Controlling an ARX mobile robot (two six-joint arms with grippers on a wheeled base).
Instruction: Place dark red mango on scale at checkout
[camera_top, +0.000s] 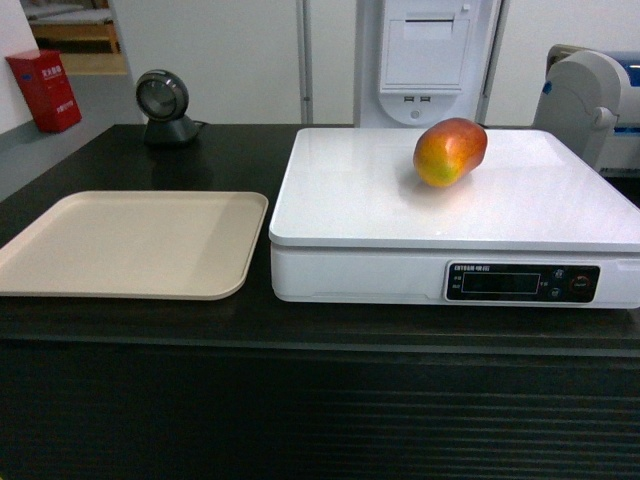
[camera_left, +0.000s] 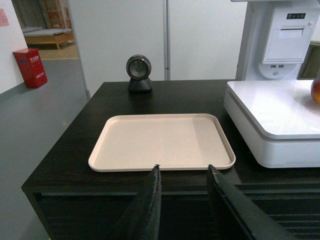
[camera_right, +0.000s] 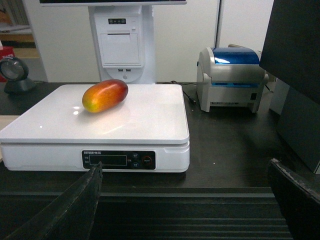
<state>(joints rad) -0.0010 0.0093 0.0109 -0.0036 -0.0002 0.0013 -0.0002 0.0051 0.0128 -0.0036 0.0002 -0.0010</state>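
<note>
The dark red mango lies on its side on the white platter of the scale, toward the back right; its red end points right, its yellow-green end left. It also shows in the right wrist view as the mango on the scale, and its edge peeks in at the left wrist view's right border. The scale stands on the black checkout counter. My left gripper hangs open in front of the counter's edge, holding nothing. My right gripper is open wide, empty, before the counter front. Neither gripper appears in the head view.
A beige flat tray lies left of the scale. A round black barcode scanner stands at the counter's back left. A white and blue label printer sits right of the scale, with a white receipt terminal behind it.
</note>
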